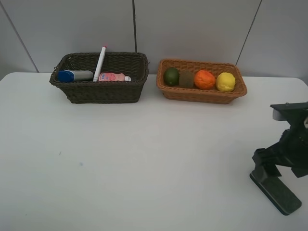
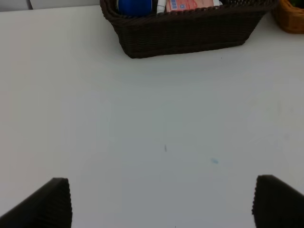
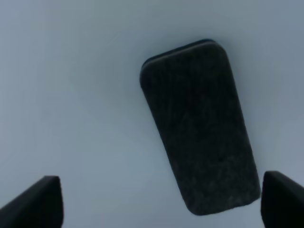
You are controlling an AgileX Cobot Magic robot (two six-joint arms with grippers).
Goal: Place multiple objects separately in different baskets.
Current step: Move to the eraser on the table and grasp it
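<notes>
So the dark basket (image 1: 101, 91) at upper left has the blue-capped bottle (image 1: 74, 75), pink bottle (image 1: 113, 77) and marker (image 1: 100, 63) in it. The tan basket (image 1: 202, 94) right beside it holds lime (image 1: 171, 76), kiwi (image 1: 186, 79), orange (image 1: 205, 80) and lemon (image 1: 225, 82). The eraser (image 1: 275, 192) lies flat on the tabletop (image 1: 120, 159) at lower right, right claw (image 3: 156, 202) spread wide over it, not gripping. Left claw (image 2: 161, 202) is released too, over bare tabletop.

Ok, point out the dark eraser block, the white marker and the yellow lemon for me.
Dark rectangular eraser block (image 3: 202, 142): right wrist view, middle of its felt face.
White marker (image 1: 100, 63): exterior high view, mid-barrel, leaning in the dark basket.
Round yellow lemon (image 1: 225, 82): exterior high view, its centre.
</notes>
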